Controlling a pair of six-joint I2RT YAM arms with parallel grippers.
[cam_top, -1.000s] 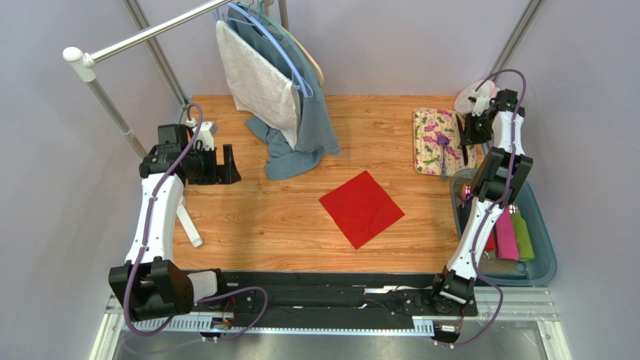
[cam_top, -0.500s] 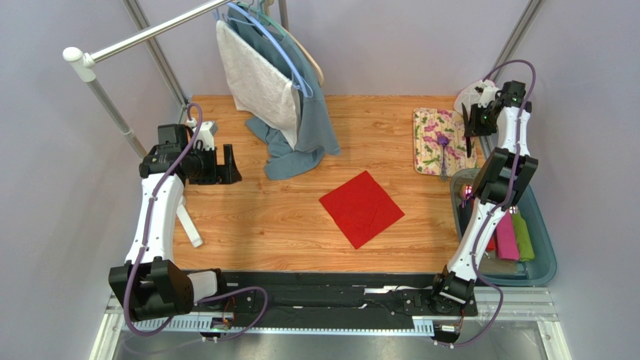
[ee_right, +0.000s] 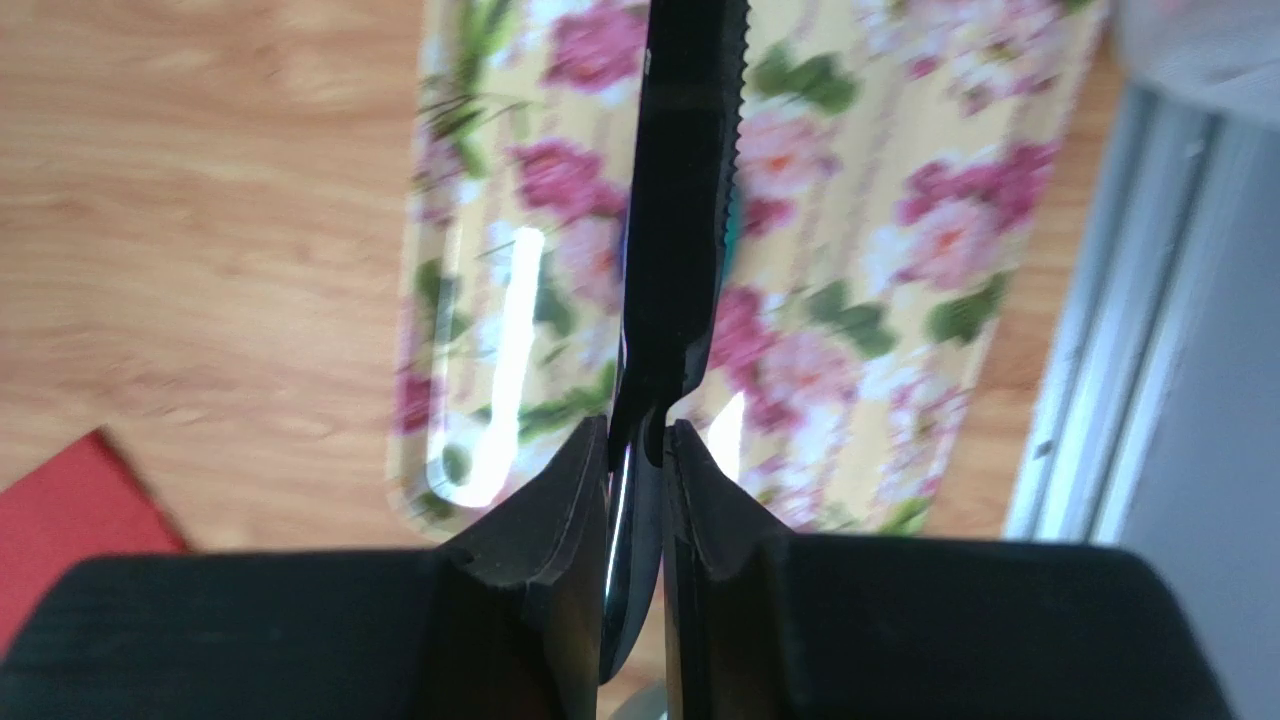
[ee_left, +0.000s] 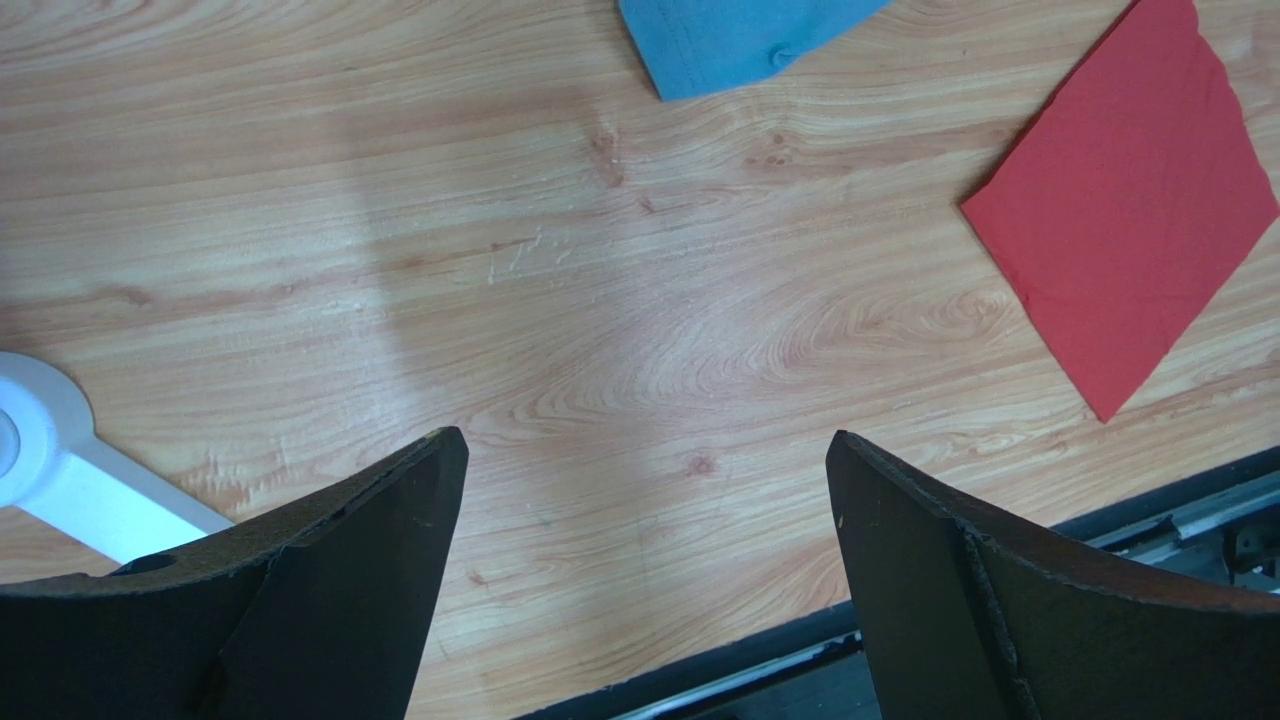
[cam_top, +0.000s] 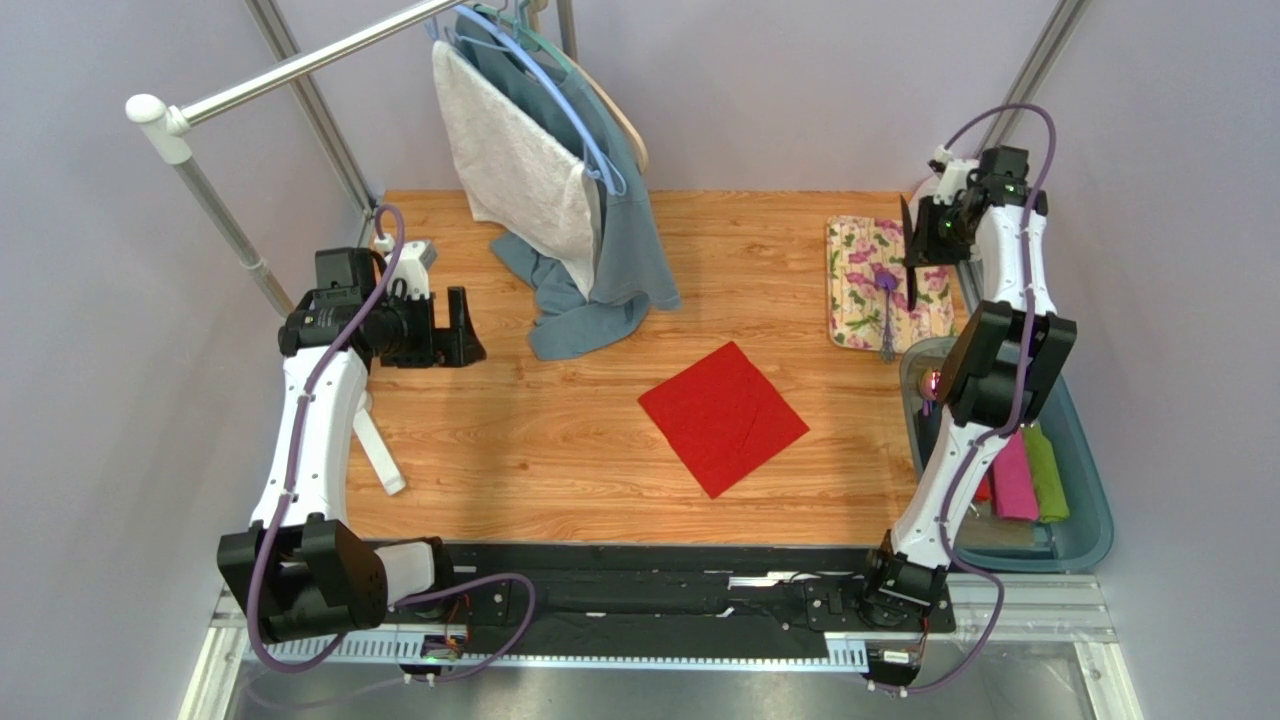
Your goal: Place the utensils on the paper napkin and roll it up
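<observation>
Seen from above, a thin red square paper napkin [cam_top: 723,417] lies flat and unfolded on the wooden table [cam_top: 511,435]. It is turned like a diamond, near the middle and a little toward the right. The right gripper [cam_top: 920,248] hangs over the far right corner, above a rectangular yellow-and-pink floral mat [cam_top: 860,300] and well apart from the napkin. In the right wrist view its two fingers [ee_right: 571,495] are pinched on the lower end of a glossy black knife with a serrated edge [ee_right: 684,225], which runs up the picture. The gripped end shows between the fingers, and the tip is cut off at the top of the frame. The mat behind it is blurred and streaked with glare. A bit of teal shows beside the blade, too little to identify. From above, a small purple item [cam_top: 890,282] rests on the mat, too small to make out. The left gripper [cam_top: 451,330] hangs over the left side of the table with its jaws spread wide. In the left wrist view its dark fingers [ee_left: 346,585] frame bare wood, with the napkin at upper right, one corner cut off by the frame edge. A corner of blue cloth [ee_left: 736,38] is clipped at the top. A teal bin [cam_top: 1085,450] at the right table edge is partly hidden by the right arm, with pink and green rolls [cam_top: 1011,473] inside.
</observation>
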